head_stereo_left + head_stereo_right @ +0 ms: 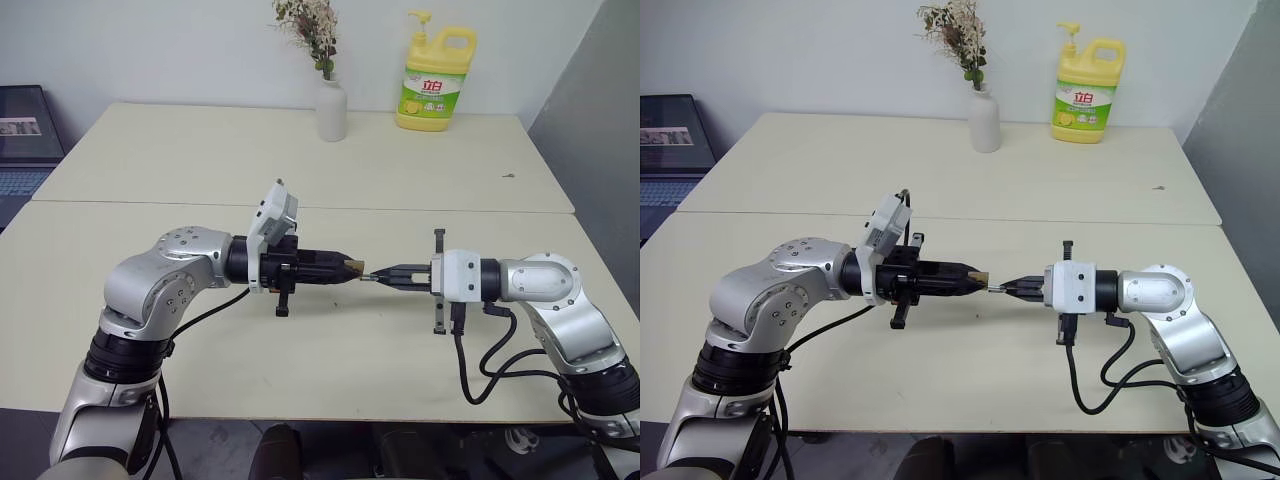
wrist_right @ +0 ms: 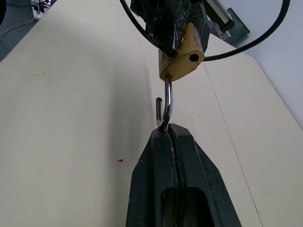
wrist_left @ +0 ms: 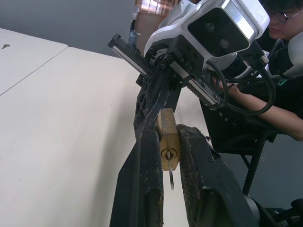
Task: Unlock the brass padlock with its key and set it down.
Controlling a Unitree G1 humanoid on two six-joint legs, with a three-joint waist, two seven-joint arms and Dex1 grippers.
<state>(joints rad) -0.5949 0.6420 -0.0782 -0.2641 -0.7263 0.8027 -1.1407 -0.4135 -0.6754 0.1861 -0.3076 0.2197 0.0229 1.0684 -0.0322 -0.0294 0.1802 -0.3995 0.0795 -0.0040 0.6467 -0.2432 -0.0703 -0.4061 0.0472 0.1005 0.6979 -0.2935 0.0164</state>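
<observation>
The brass padlock hangs above the near table, held between both hands. My left gripper is shut on its gold body. A thin silvery key sticks out of the keyhole toward that wrist. My right gripper points at the left one and is shut on the bend of the silvery shackle. The shackle stands open: one leg sits in the body, the short leg hangs free beside an empty hole. In the head views the two grippers meet tip to tip.
A white vase with dried flowers and a yellow dish-soap bottle stand on the far table. A laptop sits at the far left. A person sits behind my right arm. The cream table lies below the hands.
</observation>
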